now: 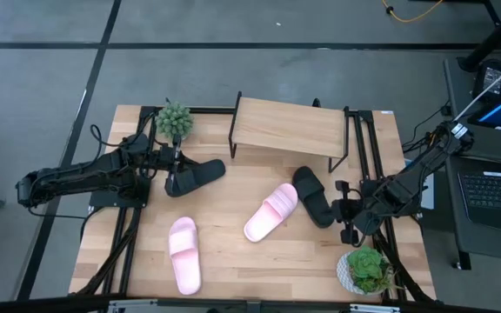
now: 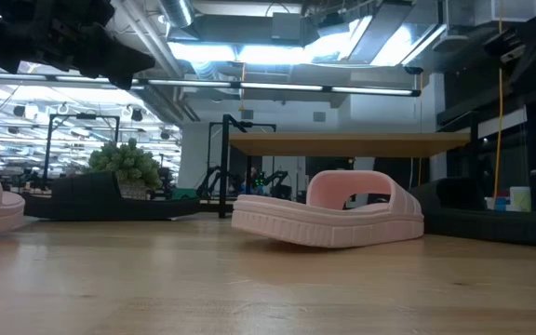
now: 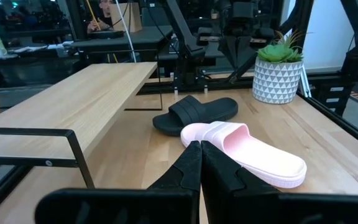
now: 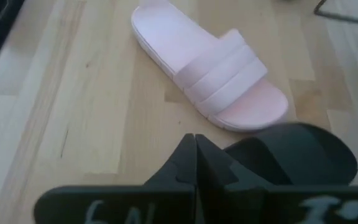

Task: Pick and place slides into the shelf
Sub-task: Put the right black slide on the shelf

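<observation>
High view: shelf [image 1: 287,127] with pale plank top bare; all four slides lie on the desk [image 1: 233,252], so nothing is placed yet. Left end effector [image 1: 170,162] hovers near one black slide [image 1: 195,176]; right end effector [image 1: 344,211] sits just beside the other black slide [image 1: 313,196].

Low view: ribbed pink slide [image 2: 333,220], thick grooved sole, mid-desk.

Left wrist view: fingers pressed together, holding nothing.

Right wrist view: fingers closed, empty; smooth black slide beside them.
</observation>
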